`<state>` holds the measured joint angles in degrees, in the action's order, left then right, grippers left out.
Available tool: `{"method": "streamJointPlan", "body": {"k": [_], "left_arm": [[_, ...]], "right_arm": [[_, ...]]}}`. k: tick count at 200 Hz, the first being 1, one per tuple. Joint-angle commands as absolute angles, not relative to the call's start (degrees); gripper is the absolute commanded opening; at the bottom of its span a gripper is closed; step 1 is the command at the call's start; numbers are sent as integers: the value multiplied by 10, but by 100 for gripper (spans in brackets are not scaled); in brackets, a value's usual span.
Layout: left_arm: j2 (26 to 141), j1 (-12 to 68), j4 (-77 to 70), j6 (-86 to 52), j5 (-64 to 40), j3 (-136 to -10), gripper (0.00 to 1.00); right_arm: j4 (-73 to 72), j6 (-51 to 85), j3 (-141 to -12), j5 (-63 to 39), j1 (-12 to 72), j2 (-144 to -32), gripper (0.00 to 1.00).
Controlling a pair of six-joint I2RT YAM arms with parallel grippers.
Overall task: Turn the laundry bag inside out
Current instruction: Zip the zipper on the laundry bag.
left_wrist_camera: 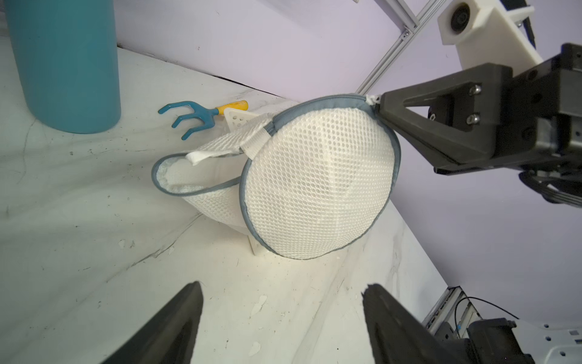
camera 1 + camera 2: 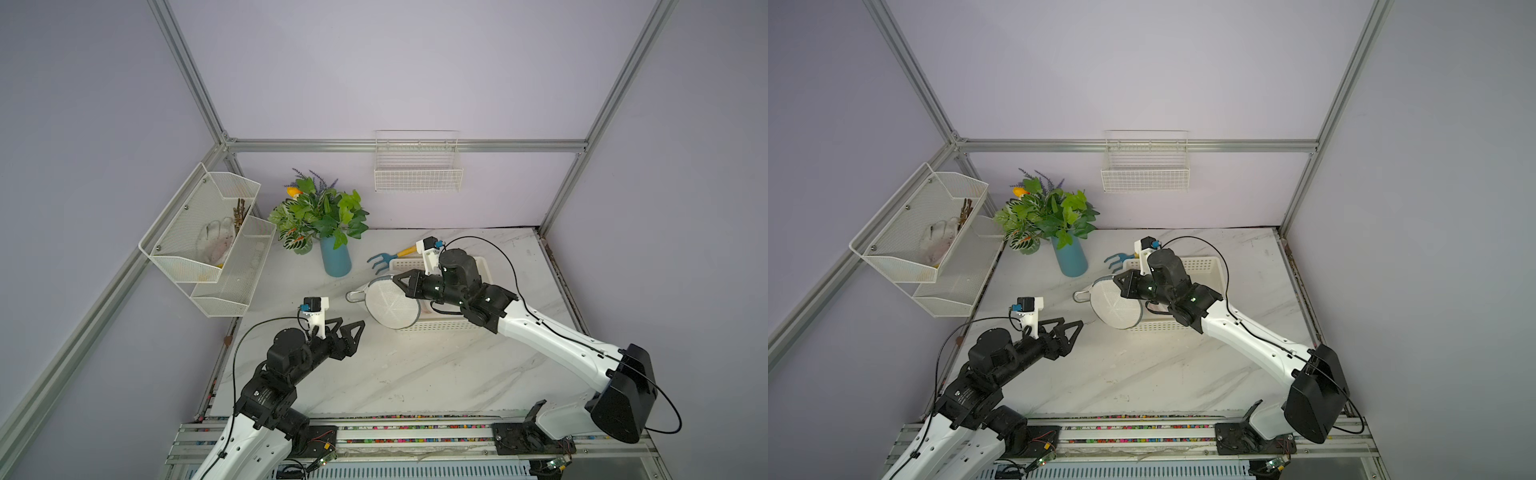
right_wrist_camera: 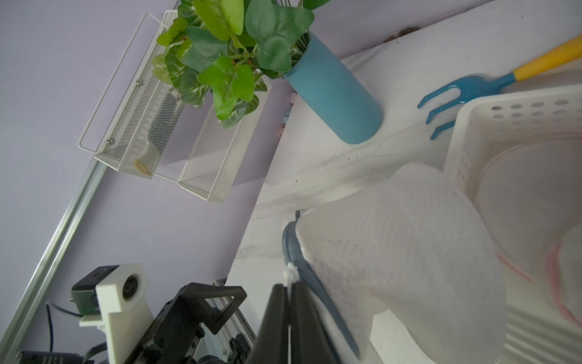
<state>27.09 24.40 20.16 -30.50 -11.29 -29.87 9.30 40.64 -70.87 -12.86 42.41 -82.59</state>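
Observation:
The laundry bag (image 2: pixel 392 305) (image 2: pixel 1117 305) is a round white mesh pouch with grey-blue trim. It hangs tilted at the near left corner of the white basket. My right gripper (image 2: pixel 395 277) (image 3: pixel 289 285) is shut on a small white tab at the bag's trimmed rim (image 1: pixel 373 100). In the left wrist view the bag (image 1: pixel 318 186) shows its bulging round face, and a trimmed opening flap (image 1: pixel 170 182) sticks out to the left above the table. My left gripper (image 2: pixel 352 322) (image 2: pixel 1072 322) (image 1: pixel 282 285) stands open and empty, apart from the bag, to its near left.
A white perforated basket (image 2: pixel 440 325) holds a pink-edged item (image 3: pixel 535 189). A blue hand rake (image 2: pixel 382 259) with a yellow handle lies behind it. A blue vase of greenery (image 2: pixel 336 259) stands at the back left. Wire shelves (image 2: pixel 208 232) and a wire basket (image 2: pixel 417 174) hang on the walls.

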Motion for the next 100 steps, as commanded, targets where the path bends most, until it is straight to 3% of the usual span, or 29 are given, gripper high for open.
{"method": "streamJointPlan", "body": {"k": [1, 38, 70, 100], "left_arm": [[264, 243, 242, -236, -148, -345, 75], [310, 243, 344, -44, -144, -469, 69], [392, 243, 441, 112, -186, -584, 79], [442, 243, 468, 166, -248, -621, 84]], "right_arm": [[122, 337, -731, -134, 420, -824, 0], [128, 240, -733, -236, 420, -818, 0], [127, 172, -739, -321, 426, -808, 0], [102, 135, -731, -348, 437, -794, 0]]}}
